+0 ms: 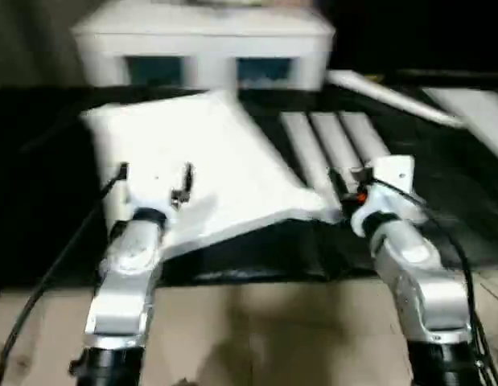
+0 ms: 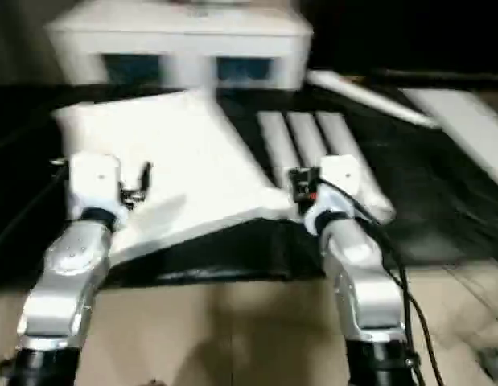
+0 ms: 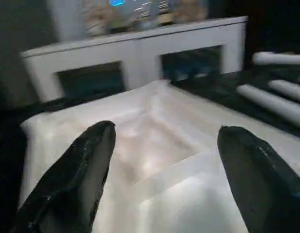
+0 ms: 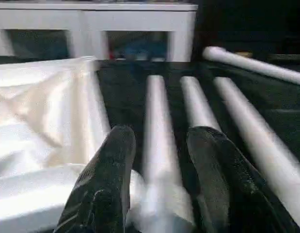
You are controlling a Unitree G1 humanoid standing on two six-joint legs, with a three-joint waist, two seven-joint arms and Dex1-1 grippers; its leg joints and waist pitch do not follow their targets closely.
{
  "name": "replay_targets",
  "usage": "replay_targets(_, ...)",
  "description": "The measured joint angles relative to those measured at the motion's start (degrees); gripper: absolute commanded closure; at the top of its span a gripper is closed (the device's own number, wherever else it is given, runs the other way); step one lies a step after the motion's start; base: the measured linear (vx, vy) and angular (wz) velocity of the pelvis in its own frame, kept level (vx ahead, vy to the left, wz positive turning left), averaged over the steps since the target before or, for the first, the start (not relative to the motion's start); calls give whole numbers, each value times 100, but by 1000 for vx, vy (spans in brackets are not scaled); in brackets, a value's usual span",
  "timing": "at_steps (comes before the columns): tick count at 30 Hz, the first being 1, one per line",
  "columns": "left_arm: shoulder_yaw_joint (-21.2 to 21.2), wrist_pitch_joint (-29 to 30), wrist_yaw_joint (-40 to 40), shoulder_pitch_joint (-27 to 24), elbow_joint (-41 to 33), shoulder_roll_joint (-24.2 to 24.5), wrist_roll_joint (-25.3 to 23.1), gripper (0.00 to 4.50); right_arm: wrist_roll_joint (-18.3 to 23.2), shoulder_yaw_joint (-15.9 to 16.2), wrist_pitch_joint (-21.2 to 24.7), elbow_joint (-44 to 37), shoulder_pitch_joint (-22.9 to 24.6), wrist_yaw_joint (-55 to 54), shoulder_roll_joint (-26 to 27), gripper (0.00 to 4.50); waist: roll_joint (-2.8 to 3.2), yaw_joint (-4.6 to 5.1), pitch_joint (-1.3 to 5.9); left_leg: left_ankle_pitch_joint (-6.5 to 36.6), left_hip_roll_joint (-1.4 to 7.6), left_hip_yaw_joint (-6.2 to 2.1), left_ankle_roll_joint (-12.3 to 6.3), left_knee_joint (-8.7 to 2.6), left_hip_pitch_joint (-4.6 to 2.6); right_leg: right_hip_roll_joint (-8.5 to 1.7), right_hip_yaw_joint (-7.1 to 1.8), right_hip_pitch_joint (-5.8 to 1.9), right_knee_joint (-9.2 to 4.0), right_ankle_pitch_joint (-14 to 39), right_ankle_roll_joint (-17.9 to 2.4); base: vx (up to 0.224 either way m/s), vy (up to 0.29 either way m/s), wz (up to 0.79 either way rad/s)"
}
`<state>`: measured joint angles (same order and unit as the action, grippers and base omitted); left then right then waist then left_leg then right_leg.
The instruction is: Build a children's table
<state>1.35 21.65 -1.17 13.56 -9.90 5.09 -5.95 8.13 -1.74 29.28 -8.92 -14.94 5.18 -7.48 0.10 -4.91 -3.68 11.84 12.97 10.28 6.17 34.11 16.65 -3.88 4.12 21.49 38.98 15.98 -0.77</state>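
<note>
Black mat point(image 1: 257, 265) over floor, white cabinet point(image 1: 204, 44) at far edge. Tabletop point(image 1: 200, 169) lying on mat in front of cabinet, ribbed side up. Three legs point(image 1: 333, 149) side by side just right of tabletop; fourth leg point(image 1: 389, 96) angled beyond them. Left gripper point(image 3: 164, 174) above tabletop, fingers spread wide, holding nothing. Right gripper point(image 4: 157, 179) at tabletop's near right corner, fingers apart; contact with nearest leg not discernible.

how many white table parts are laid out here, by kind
table top: 1
legs: 4, three side by side and one lying apart farther back
total: 5
</note>
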Motion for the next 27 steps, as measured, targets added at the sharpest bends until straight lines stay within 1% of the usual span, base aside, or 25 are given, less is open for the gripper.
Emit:
replay_targets(1,-12,1,-7,25,-3,-7,4,74,-6,-6,0,-3,4,12,-2,252,-76,-7,-23,14,4,118,17,-11,-93,-96,1,-38,222,128,-22,-62,-9,-77)
replay_targets(2,-25,-2,-24,50,-10,-16,11,74,-39,-17,-5,-7,6,20,-33,252,-185,-30,-12,36,-18,156,53,-2,-137,-177,-46,-124,334,183,40,13,-60,-40)
replay_targets(3,-86,-5,-35,33,-21,-74,13,74,-114,-4,-15,-5,5,32,-99,252,-254,-52,16,171,-29,86,102,59,-140,-98,-69,-149,300,180,86,13,-60,-40)
replay_targets(4,-150,-1,-38,-10,-30,-107,14,74,-154,11,-15,-2,7,38,-126,252,-284,-54,29,322,-52,-10,-11,199,-56,-78,-37,-143,248,199,64,82,-57,-20)
replay_targets(5,-213,5,-44,-7,-29,-124,14,74,-175,13,-27,7,9,42,-155,252,-192,-75,72,439,-132,-108,-214,389,78,-55,-30,-129,196,197,60,87,-63,-4)
replay_targets(6,-270,7,-51,0,-39,-136,18,74,-188,-7,-27,33,27,41,-182,252,-189,-81,75,484,-319,-222,-336,453,177,-31,-48,-140,132,187,42,87,-63,-4)
replay_targets(7,-271,7,-51,6,-50,-133,17,74,-192,-7,-28,35,28,42,-192,252,-153,-91,96,487,-397,-226,-354,327,224,30,-43,-164,73,138,-9,61,-72,16)
replay_targets(8,-263,7,-51,12,-66,-114,12,74,-194,-6,-36,39,26,43,-212,252,-68,-126,133,331,-423,-271,-347,221,250,130,-28,-197,30,97,-46,102,-27,3)
replay_targets(9,-206,9,-48,-9,-88,-81,3,74,-193,16,-51,44,26,48,-183,252,-49,-157,141,183,-364,-326,-240,207,232,193,8,-245,-29,91,-56,102,-27,3)
replay_targets(11,-143,27,-41,-10,-94,-42,-2,74,-204,209,-57,48,14,132,-176,252,-63,-155,157,179,-319,-351,-232,122,214,247,19,-286,-198,47,-100,161,2,7)
replay_targets(12,-110,48,-32,-17,-93,-26,-5,74,-219,308,-59,60,-33,175,-177,252,-66,-137,158,190,-332,-347,-250,83,208,234,16,-267,-223,51,-110,167,2,14)
replay_targets(14,-85,54,-28,-20,-94,18,-8,74,-237,424,-68,61,-73,274,-212,252,-86,-45,160,241,-380,-356,-309,85,180,196,-18,-232,-137,142,-170,154,9,10)
replay_targets(15,-86,54,-27,-18,-95,3,-9,74,-251,437,-67,62,-72,298,-243,252,-126,3,162,287,-433,-333,-388,96,171,150,-44,-249,-95,220,-104,150,5,10)
replay_targets(16,-107,59,-27,-13,-98,-25,-11,74,-295,430,-67,58,-55,309,-310,252,-165,-18,147,355,-492,-361,-646,226,314,144,-13,-310,-133,227,-30,135,22,23)
replay_targets(17,-219,64,-34,33,-102,-98,-4,74,-348,384,-64,83,3,319,-404,252,-87,-25,163,352,-503,-436,-1234,468,488,137,59,-377,-222,216,-2,105,22,39)
replay_targets(18,-342,62,-39,15,-115,-138,-2,74,-402,339,-58,144,6,334,-467,252,-60,-23,173,292,-507,-480,-1488,565,687,106,229,-487,-353,206,18,105,22,39)
replay_targets(19,-354,63,-39,19,-114,-126,-3,74,-415,312,-62,140,2,345,-489,252,-1,-20,170,261,-496,-480,-1502,430,764,107,381,-593,-441,220,47,107,11,50)
replay_targets(20,-336,65,-37,11,-118,-93,-5,74,-416,326,-67,140,-2,377,-484,252,83,-20,164,151,-489,-532,-1394,305,779,110,572,-731,-518,250,86,171,47,50)
replay_targets(21,-257,67,-30,-24,-123,-3,-14,74,-403,369,-68,135,-28,413,-402,252,102,4,145,175,-519,-674,-1076,269,641,88,660,-874,-553,309,158,171,47,50)
replay_targets(22,-187,69,-24,-26,-135,22,-24,74,-383,492,-69,120,-100,438,-325,252,80,62,146,194,-606,-768,-942,263,611,95,581,-792,-338,399,146,203,29,42)
replay_targets(23,-84,80,-5,-46,-132,96,-48,74,-341,596,-72,117,-157,480,-229,252,65,134,146,205,-713,-888,-918,275,607,93,396,-629,92,454,116,140,-5,41)
replay_targets(24,-4,89,19,-47,-143,120,-53,74,-295,644,-76,108,-148,494,-174,252,59,130,152,209,-767,-882,-849,290,566,124,112,-358,442,446,137,140,-5,41)
replay_targets(25,8,88,27,-44,-163,125,-60,74,-271,635,-75,108,-146,488,-168,252,53,108,155,199,-791,-864,-689,297,542,130,-14,-134,461,372,264,-49,9,21)
replay_targets(26,1,88,27,-37,-164,123,-65,74,-236,603,-70,109,-145,480,-169,252,-1,110,164,188,-850,-822,-607,301,528,86,-146,74,341,228,426,-232,12,8)
replay_targets(27,-17,84,26,-5,-164,120,-67,74,-202,533,-70,108,-146,478,-183,252,-158,118,160,196,-987,-700,-585,334,529,-57,-350,269,-24,-237,339,-232,12,8)
